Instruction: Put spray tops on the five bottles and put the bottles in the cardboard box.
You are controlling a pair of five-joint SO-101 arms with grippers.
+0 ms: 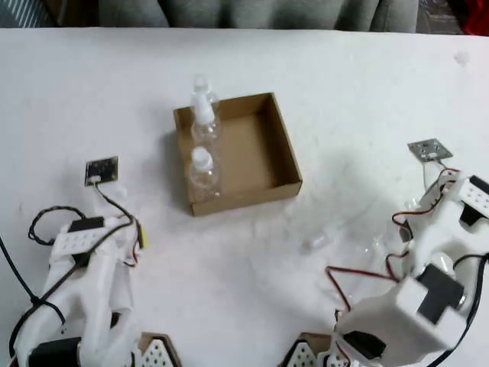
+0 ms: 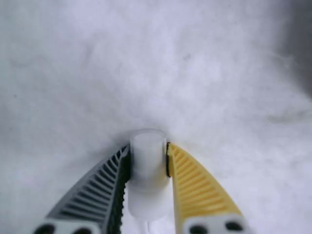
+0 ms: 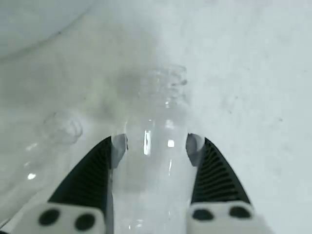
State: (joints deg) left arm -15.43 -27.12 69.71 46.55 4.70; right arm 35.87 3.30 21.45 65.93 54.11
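The cardboard box (image 1: 260, 157) sits mid-table. Clear bottles with white spray tops stand along its left wall, one (image 1: 204, 174) near the front and one (image 1: 205, 116) farther back, with a third white top (image 1: 200, 82) at the back corner. My left gripper (image 2: 146, 157), with one grey and one yellow finger, is shut on a white spray top (image 2: 146, 168) just above the white table. My right gripper (image 3: 156, 146) is shut on an uncapped clear bottle (image 3: 158, 141), whose open neck points away. A second bare bottle (image 3: 46, 146) lies beside it.
The left arm (image 1: 80, 283) is at the front left and the right arm (image 1: 428, 283) at the front right. Small square boards with wires lie at the left (image 1: 102, 170) and the right (image 1: 429, 150). Faint clear bottles (image 1: 359, 245) lie on the table by the right arm.
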